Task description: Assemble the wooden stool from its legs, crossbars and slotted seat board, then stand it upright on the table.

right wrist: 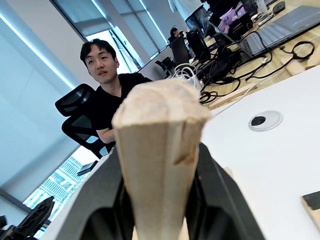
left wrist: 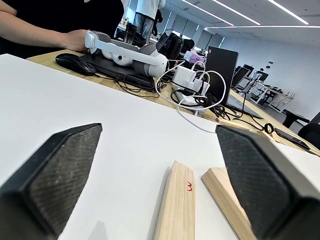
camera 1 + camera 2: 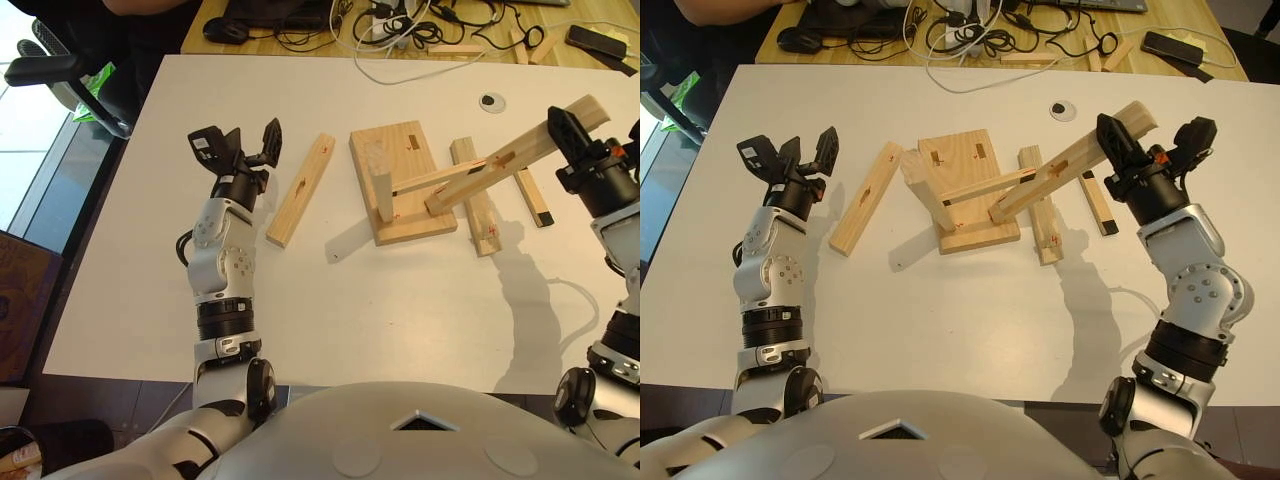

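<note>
You cannot make out the joint where the crossbar [image 3: 985, 187] meets the raised leg [image 3: 1070, 165]. The two touch to the right of the seat board [image 3: 965, 160], but whether one is seated in the other's slot is hard to tell. The crossbar's other end meets an upright leg [image 3: 384, 195] standing on the board, and the fit there is just as unclear. The raised leg also crosses over a flat leg [image 3: 1045, 225] lying on the counter [image 3: 400, 320] just right of the board, hiding part of it. From the right wrist, the raised leg's end grain blocks much of what lies beyond. From the left wrist, the loose leg [image 3: 302, 190] and the board's corner are cut off at the frame edge. Your right gripper [image 3: 1122, 150] is clamped on the raised leg near its upper end, a finger on each side. It sits well above the counter with the elbow bent and the forearm rising, so the leg slants down and leftward to the board. Your left arm lies stretched forward over the counter's left part. The left gripper [image 3: 240, 150] is spread wide with nothing in it, low and just left of the loose leg's far end. A dark-tipped piece [image 3: 535, 200] lies right of the flat leg, with a grommet cap [image 3: 489, 101] farther back.
</note>
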